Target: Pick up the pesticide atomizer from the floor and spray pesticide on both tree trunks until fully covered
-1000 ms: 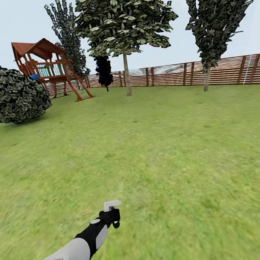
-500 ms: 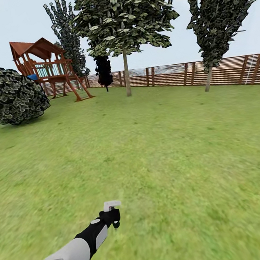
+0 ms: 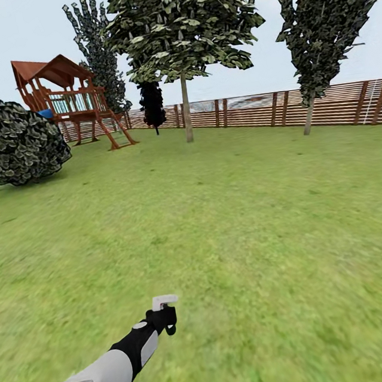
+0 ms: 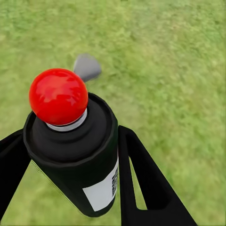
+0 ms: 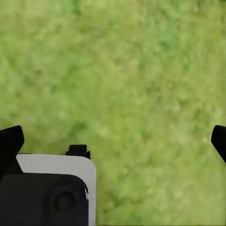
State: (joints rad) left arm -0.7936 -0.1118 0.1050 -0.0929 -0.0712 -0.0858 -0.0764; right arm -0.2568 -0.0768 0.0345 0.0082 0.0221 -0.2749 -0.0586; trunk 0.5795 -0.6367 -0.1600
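Lawn [image 3: 231, 222] (unobstructed) separates atomizer [image 3: 163, 313] from tree [image 3: 186, 116].

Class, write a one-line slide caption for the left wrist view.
Left hand grips the black pesticide atomizer, its red tip facing the camera, above green lawn.

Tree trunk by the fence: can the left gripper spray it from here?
Probably not. The left gripper holds the atomizer, but the tree trunk stands far across open lawn; nothing blocks the drive.
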